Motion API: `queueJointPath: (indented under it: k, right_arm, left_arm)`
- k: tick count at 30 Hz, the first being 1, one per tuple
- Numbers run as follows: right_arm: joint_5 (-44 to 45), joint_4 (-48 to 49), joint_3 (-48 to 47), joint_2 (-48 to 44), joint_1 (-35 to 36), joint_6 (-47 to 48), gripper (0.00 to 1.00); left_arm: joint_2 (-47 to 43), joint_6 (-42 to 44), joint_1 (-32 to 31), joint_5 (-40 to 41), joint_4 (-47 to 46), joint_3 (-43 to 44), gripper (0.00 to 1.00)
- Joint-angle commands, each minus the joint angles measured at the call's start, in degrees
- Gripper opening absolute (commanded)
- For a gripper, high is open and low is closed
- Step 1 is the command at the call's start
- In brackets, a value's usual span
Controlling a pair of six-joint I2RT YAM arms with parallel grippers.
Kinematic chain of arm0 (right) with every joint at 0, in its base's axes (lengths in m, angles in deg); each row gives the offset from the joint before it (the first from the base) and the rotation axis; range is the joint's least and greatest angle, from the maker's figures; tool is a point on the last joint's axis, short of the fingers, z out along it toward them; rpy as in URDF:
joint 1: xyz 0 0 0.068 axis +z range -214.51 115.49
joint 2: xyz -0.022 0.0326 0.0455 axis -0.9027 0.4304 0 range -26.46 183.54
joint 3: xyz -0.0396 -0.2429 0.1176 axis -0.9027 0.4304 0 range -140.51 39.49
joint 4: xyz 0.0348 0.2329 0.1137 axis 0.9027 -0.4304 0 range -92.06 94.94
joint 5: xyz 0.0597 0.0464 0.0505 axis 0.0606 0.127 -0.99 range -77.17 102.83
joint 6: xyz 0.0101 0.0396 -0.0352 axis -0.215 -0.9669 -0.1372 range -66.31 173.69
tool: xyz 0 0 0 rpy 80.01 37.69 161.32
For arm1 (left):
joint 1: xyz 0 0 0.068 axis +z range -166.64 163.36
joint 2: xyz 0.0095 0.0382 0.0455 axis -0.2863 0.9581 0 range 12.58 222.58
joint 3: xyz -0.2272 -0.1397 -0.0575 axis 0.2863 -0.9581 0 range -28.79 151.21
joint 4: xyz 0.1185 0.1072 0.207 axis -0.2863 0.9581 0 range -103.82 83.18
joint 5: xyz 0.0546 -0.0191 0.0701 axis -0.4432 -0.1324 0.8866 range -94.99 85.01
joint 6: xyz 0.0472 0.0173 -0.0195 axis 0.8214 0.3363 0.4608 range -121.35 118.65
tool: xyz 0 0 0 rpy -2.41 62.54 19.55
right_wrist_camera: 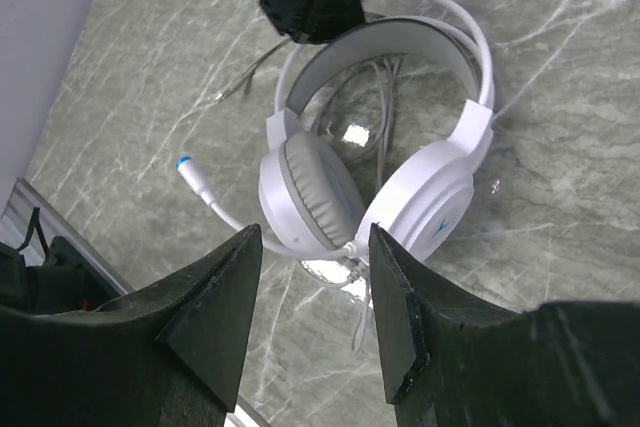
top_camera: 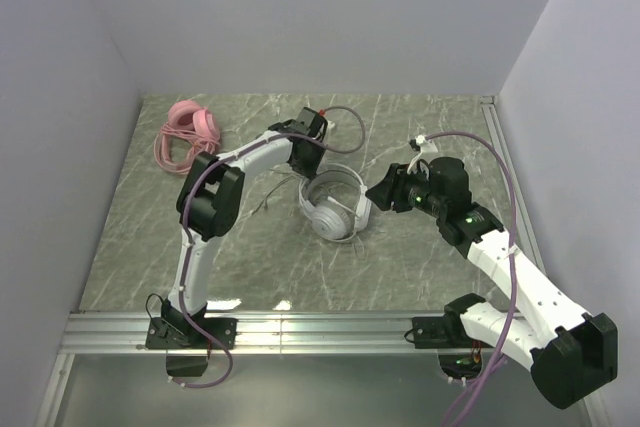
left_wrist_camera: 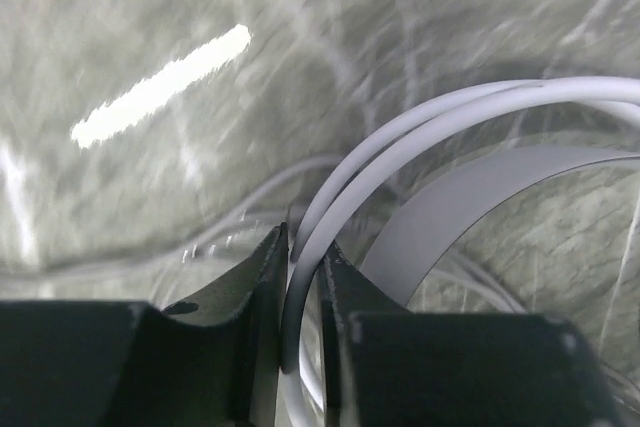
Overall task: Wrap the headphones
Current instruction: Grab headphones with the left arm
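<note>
The white headphones (top_camera: 335, 209) lie in the middle of the table, ear cups together and headband arching away from the arms. My left gripper (top_camera: 308, 162) has come down on the far side of the headband. In the left wrist view its jaws (left_wrist_camera: 305, 247) are shut on one thin white headband rail (left_wrist_camera: 400, 137). My right gripper (top_camera: 385, 190) hovers open just right of the headset; in the right wrist view the ear cups (right_wrist_camera: 400, 187) show beyond its spread fingers (right_wrist_camera: 315, 277). The pink headphones (top_camera: 185, 132) lie at the back left with their cable coiled.
The white headset's thin cable (right_wrist_camera: 250, 72) trails left under the left arm. Its boom microphone with a blue tip (right_wrist_camera: 183, 162) sticks out to the side. White walls close in the table on three sides, and a metal rail (top_camera: 320, 332) runs along the near edge.
</note>
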Motion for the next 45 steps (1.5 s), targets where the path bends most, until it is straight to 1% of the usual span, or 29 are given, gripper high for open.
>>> queueJointPath:
  k: [1,2,4,5,8,13,17,20,23,25,27,28,29,30,35,36,37,38,42,43,45]
  right_arm:
    - [0.7,2.0,0.3,-1.0,0.3,-0.3,0.54]
    - [0.8,2.0,0.2,-0.9,0.3,-0.4,0.54]
    - [0.7,2.3,0.3,-1.0,0.3,-0.5,0.54]
    - [0.7,2.3,0.3,-0.9,0.3,-0.6,0.54]
    - [0.5,2.7,0.4,-0.9,0.3,-0.9,0.54]
    - [0.2,3.1,0.9,-1.0,0.3,-1.0,0.54]
    - [0.1,3.5,1.2,-0.7,0.3,-0.9,0.54]
    - [0.6,4.1,1.5,-1.0,0.3,-1.3,0.54]
    - [2.5,4.7,2.2,-2.5,0.4,-1.7,0.54]
    - [3.3,5.6,3.2,-4.1,0.2,-1.7,0.54]
    - [4.7,7.2,4.8,-5.9,0.1,-2.4,0.54]
    - [5.5,7.9,5.7,-6.6,-0.1,-3.0,0.54]
    - [6.6,8.5,6.5,-7.3,-0.2,-4.0,0.56]
    - [7.4,9.7,8.5,-8.6,-0.3,-5.1,0.57]
    - [6.1,17.9,14.2,-10.4,-0.8,-7.1,0.58]
    - [5.8,19.3,15.8,-10.5,-0.8,-7.6,0.6]
    - [4.3,22.1,16.4,-10.6,-0.8,-7.7,0.67]
    - [3.8,23.3,17.5,-10.6,-0.8,-8.0,0.69]
    - [2.1,29.5,18.7,-10.8,-0.4,-7.7,0.73]
    - [2.1,30.4,18.8,-10.7,0.0,-7.5,0.79]
    - [1.3,34.9,19.7,-10.8,1.6,-6.0,0.8]
  left_arm:
    - [-7.5,-7.7,-0.4,4.5,2.0,-0.9,0.2]
    - [-8.6,-9.1,-0.3,5.1,2.5,-0.7,0.18]
    - [-12.1,-12.7,-0.4,6.4,3.4,-1.1,0.1]
    - [-13.4,-13.9,-0.4,7.0,3.3,-1.5,0.09]
    - [-18.8,-17.7,-0.4,9.7,2.1,-6.2,0.01]
    - [-24.9,-24.3,-0.4,16.7,1.8,-11.6,0.0]
    - [-26.7,-31.2,-0.4,21.9,-0.4,-17.9,0.0]
    - [-28.1,-34.7,-0.5,23.5,-1.2,-20.5,0.0]
    - [-30.5,-35.9,-0.4,25.4,-0.6,-20.9,0.0]
    - [-31.9,-39.2,-0.4,29.7,1.9,-20.0,0.0]
    - [-32.8,-42.8,-0.2,33.7,6.4,-17.7,0.0]
    - [-33.5,-43.1,-0.2,34.0,6.8,-17.5,0.0]
    - [-34.3,-43.2,-0.1,33.7,6.2,-18.1,0.0]
    - [-36.7,-42.7,0.0,31.7,4.4,-18.9,0.0]
    - [-44.3,-43.3,2.6,21.3,-1.6,-24.7,0.0]
    - [-45.4,-44.1,3.1,20.2,-1.9,-25.2,0.0]
    - [-47.3,-44.5,4.2,19.4,-2.1,-25.7,0.0]
    - [-48.4,-44.6,4.5,18.0,-2.5,-26.0,0.0]
    - [-54.4,-44.9,4.9,16.5,-4.1,-27.6,0.0]
    - [-55.2,-44.8,5.0,16.2,-4.4,-27.7,0.0]
    - [-56.5,-45.2,5.0,15.2,-3.1,-26.9,0.0]
